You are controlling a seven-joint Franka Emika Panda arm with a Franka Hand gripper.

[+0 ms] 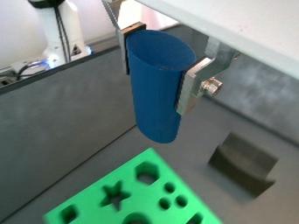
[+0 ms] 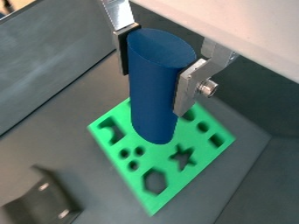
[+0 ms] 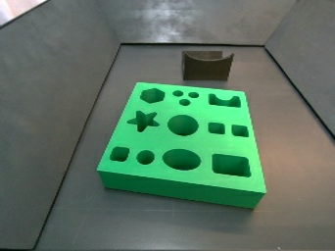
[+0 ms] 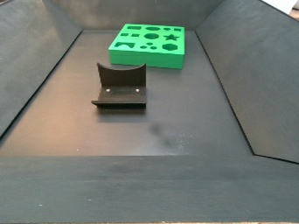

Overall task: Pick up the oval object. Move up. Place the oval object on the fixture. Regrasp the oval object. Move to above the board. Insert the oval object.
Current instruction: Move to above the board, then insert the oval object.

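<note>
High above the work floor, the gripper (image 1: 156,63) holds the oval object (image 1: 156,85) clamped between its two silver plate fingers (image 1: 195,86), which press on opposite sides of the peg's upper half in both wrist views, leaving the longer lower part hanging free beneath them. The peg hangs roughly upright under the hand, its flat top near the finger roots and its rounded lower end clear of everything. Below it, and well apart from it, lies the board (image 2: 205,144), its star, hexagon and round holes open and unfilled; the fixture (image 1: 244,160) stands on the dark floor off to one side of the hand, empty, its notch showing in a side view (image 3: 207,64). Neither side view catches the arm or the peg. By its look the peg is a rigid, smooth, plastic-like piece, probably light, and its glossy skin suggests it could slip or swivel in a loose pinch. The pictures do not settle whether the fingers bear on the flatter or the narrower faces of the oval. A hold across the flatter faces, fairly high up as here, would likely keep it from turning while leaving enough of the free end to enter the oval hole (image 3: 183,160).
</note>
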